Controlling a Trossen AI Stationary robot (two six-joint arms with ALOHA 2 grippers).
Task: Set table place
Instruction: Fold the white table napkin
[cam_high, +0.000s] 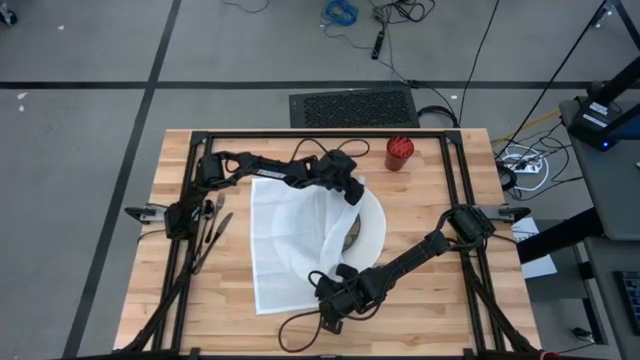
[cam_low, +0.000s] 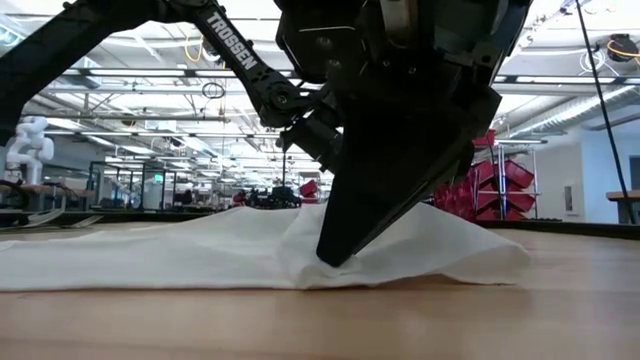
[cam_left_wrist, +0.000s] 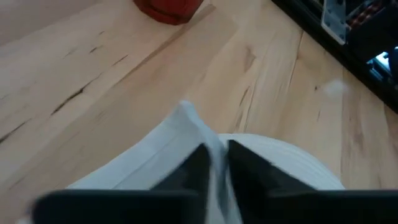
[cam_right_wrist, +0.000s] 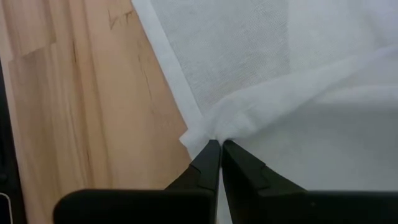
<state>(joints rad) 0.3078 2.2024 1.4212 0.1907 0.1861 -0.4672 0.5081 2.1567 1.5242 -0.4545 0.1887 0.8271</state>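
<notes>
A thin white cloth (cam_high: 290, 240) lay spread over the middle of the light butcher-block wooden table (cam_high: 430, 310), part-covering a round white plate (cam_high: 375, 228); what the plate held could not be told. The left gripper (cam_left_wrist: 216, 163) pinched a raised fold at the cloth's far edge, nearest a ribbed red cup (cam_high: 400, 153). The right gripper (cam_right_wrist: 220, 160) was pressed together on the cloth's near corner. Only the high view showed dark cutlery (cam_high: 208, 228) left of the cloth.
</notes>
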